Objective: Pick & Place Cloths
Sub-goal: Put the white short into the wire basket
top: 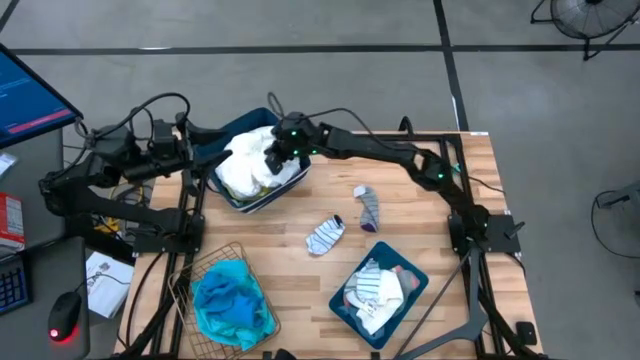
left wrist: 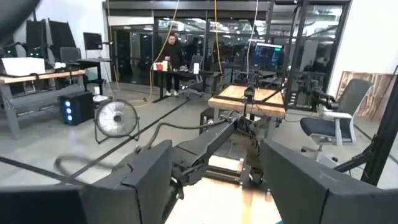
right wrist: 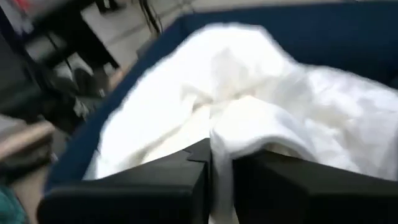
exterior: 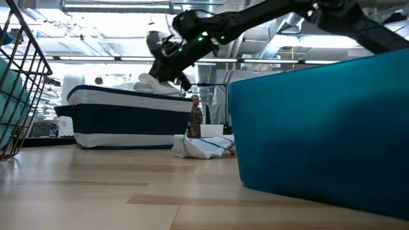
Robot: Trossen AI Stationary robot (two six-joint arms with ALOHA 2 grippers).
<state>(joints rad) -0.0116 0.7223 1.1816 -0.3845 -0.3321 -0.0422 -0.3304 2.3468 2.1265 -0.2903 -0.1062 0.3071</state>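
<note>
A heap of white cloths [top: 248, 165] fills the dark blue bin [top: 225, 135] at the table's far left. My right gripper [top: 280, 150] reaches over that heap and is shut on white cloth [right wrist: 249, 106]; the low view shows it [exterior: 167, 65] just above the pile [exterior: 144, 82]. My left gripper [top: 188, 150] waits open beside the bin's left wall, looking into the room [left wrist: 214, 155]. A striped sock [top: 325, 235] and a purple-banded grey sock [top: 367, 206] lie flat on the table. A turquoise garment [top: 230, 305] lies in the wire basket. My right gripper pinches a raised fold of the white cloth [right wrist: 221, 140] between its two fingers [right wrist: 168, 180], coming from above and slanting from the table's right. The fold runs up between the fingers. The rest of the cloth lies on the heap in the bin.
A second blue bin [top: 420, 275] at the near right holds striped and white pieces [top: 375, 290]; it fills the right of the low view [exterior: 319, 128]. The wire basket [top: 185, 275] stands at the near left. Bare wood lies between the bins around the socks.
</note>
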